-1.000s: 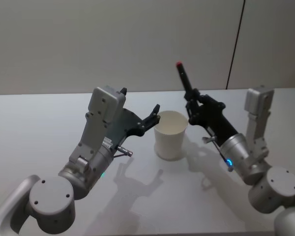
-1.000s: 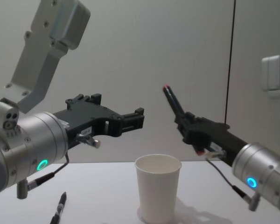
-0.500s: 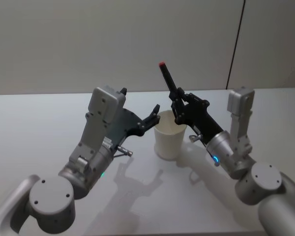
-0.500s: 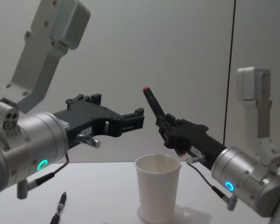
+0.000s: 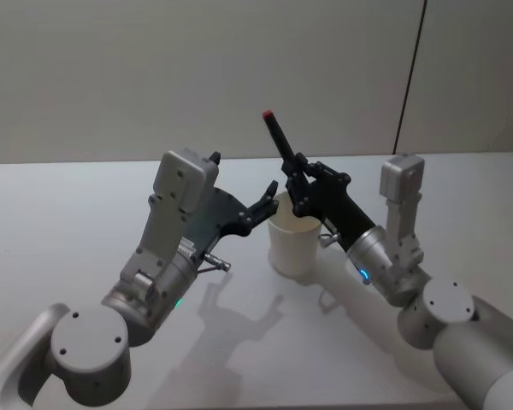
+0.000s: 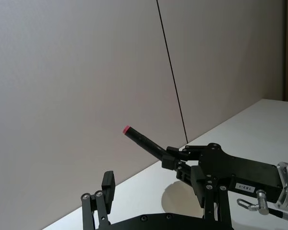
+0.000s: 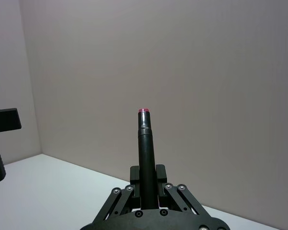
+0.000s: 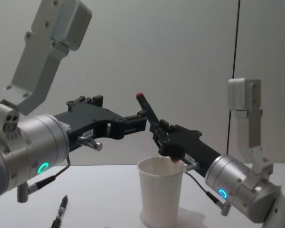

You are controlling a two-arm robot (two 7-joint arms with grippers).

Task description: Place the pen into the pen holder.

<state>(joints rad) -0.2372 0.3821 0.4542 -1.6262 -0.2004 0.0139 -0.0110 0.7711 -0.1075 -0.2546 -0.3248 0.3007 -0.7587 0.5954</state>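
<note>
Pale wall behind, white surface below. Your right arm comes in from the lower right of the head view and angles up toward frame centre. The right gripper has its fingers clamped on the lower part of the pen. The pen is black and tilted, red tip up and leaning left, with its gripped end over the mouth of the pen holder. The holder stands upright at mid-frame. Your left gripper hovers just beside the holder's left rim, fingers spread wide, holding nothing. A second pen lies on the surface in the lower left of the chest view.
</note>
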